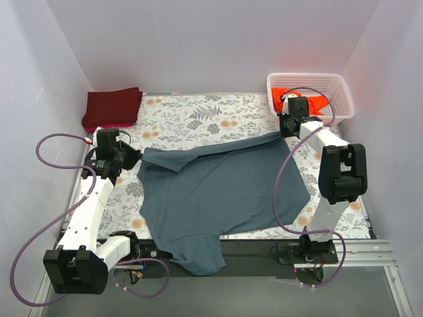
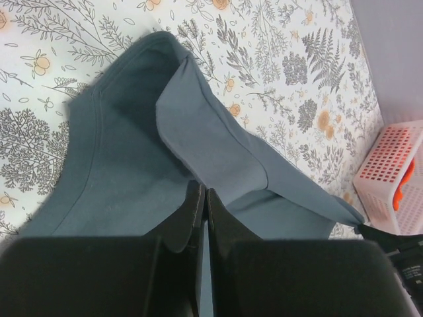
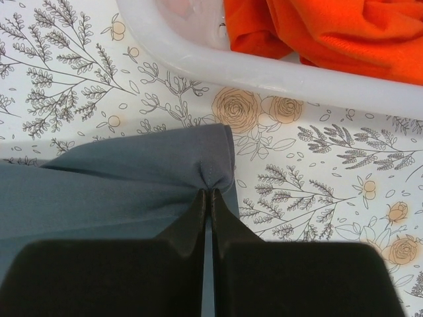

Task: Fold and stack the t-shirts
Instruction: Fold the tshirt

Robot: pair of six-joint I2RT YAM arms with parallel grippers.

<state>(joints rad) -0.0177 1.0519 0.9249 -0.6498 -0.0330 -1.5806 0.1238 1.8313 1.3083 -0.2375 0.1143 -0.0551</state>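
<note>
- Now, left gripper [image 2: 201,201] pinches a smooth fold of the soft blue-grey shirt [image 2: 119,172], flap lying just ahead.
- Right gripper [image 3: 210,198] clamps that shirt's puckered corner; rigid white basket [image 3: 264,72] holding crumpled orange shirt [image 3: 330,26] just beyond.

**White shells, black joints, lilac cables**

Both arms are mounted on the black base plate [image 1: 258,249]. The left arm [image 1: 89,211], at the plate's left end, has smooth white rounded link shells. A boxy matte black joint housing [image 1: 74,269] sits just left of the plate. The right arm [image 1: 328,210], at the plate's right end, is built alike, with its black housing [image 1: 342,173] farther from the plate. A pale purple cable [image 1: 38,152] loops off the left arm, and another [image 1: 277,191] off the right. Thin coloured wires show by the plate's left end. The left gripper [image 2: 203,191] and right gripper [image 3: 208,193] are black, each a broad block narrowing to two wedge-shaped fingers.
</note>
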